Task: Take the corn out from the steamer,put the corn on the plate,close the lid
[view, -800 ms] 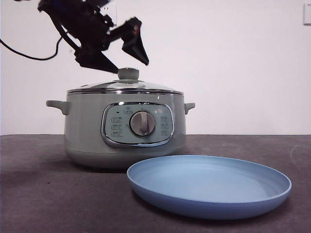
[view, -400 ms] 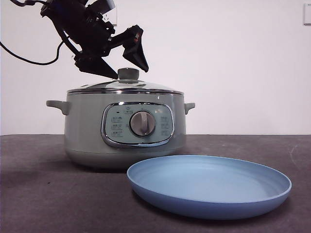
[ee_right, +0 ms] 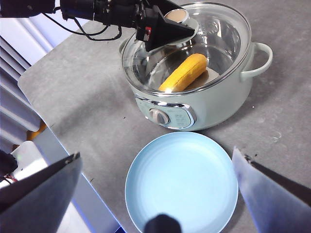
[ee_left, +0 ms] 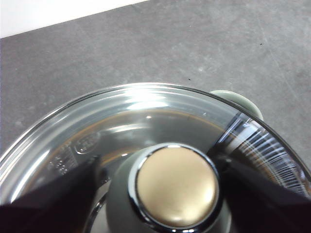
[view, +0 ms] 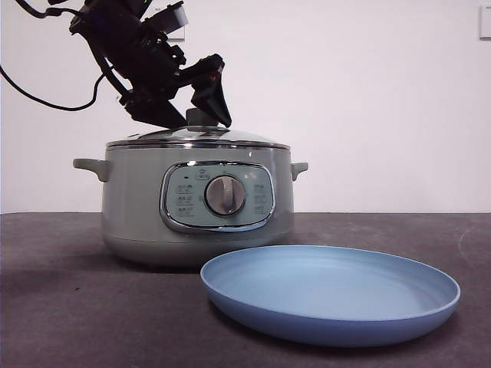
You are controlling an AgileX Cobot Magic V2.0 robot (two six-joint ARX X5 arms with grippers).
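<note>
The corn (ee_right: 183, 73) lies inside the lidded steamer (view: 196, 203). We see the left gripper (view: 193, 116) has dropped, its wide fingers (view: 213, 93) now straddling the lid's (view: 196, 135) knob (ee_left: 176, 187); right gripper (ee_right: 160, 194) waits, spread.

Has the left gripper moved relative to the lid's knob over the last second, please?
Yes. The left gripper has come down, so its open jaws now straddle the knob of the lid.

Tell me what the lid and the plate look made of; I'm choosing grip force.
The lid looks like clear glass: the corn shows through it and it throws bright glare. Its rim looks like polished metal. The knob has a brushed golden cap in a chrome ring. The plate is matte light blue with no sharp highlights, maybe ceramic or melamine; I can't tell which.
</note>
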